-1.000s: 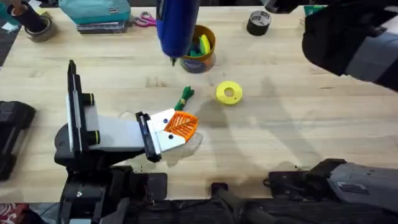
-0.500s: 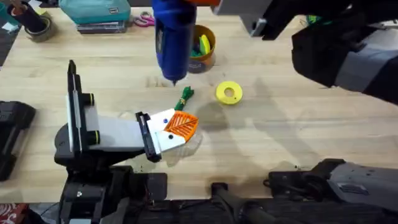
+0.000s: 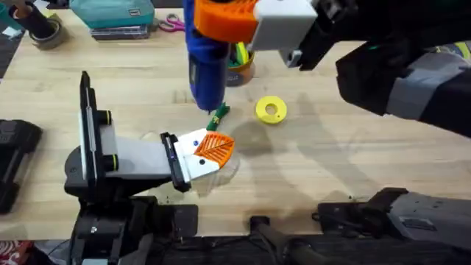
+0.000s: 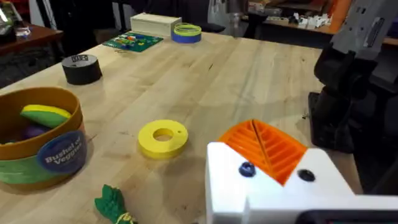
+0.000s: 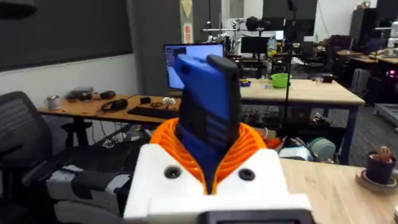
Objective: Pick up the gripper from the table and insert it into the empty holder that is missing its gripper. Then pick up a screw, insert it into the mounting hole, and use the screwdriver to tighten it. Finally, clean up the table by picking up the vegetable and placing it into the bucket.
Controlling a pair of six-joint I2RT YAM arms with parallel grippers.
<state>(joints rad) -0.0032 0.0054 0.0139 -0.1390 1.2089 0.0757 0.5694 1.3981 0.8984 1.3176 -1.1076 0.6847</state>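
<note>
A: On the left of the overhead view, the left arm lies low on the table [image 3: 353, 169]; the left gripper [image 3: 210, 151] points right, and its white holder [image 3: 193, 158] carries the orange gripper [image 3: 215, 148], flat and seated, tip aimed rightward; whether those fingers are parted or closed, I cannot tell.

B: What has moved?

A: The screwdriver [image 3: 206, 62]; a second ago it hung farther back, over the bucket [image 3: 239, 55], and now it has come forward and lower, its end just above the vegetable [image 3: 218, 115] and close to the holder; the right gripper [image 3: 239, 18] has swung in with it, clenched on the blue body, as the right wrist view shows at [image 5: 208, 124].

B: Meaning?

A: I judge the insertion done and the tightening being lined up; the two dark dots on the holder face [image 4: 245, 169] may be screws or holes, too small to say.

B: Its axis?

A: Long axis near vertical, tip down, leaning slightly toward the holder; it must tilt to meet that face squarely.

B: Rightward?

A: The vegetable lies on the wood between holder and yellow ring [image 3: 271, 110], long axis slanting, frilled end toward the bucket; not yet cleared away.
</note>
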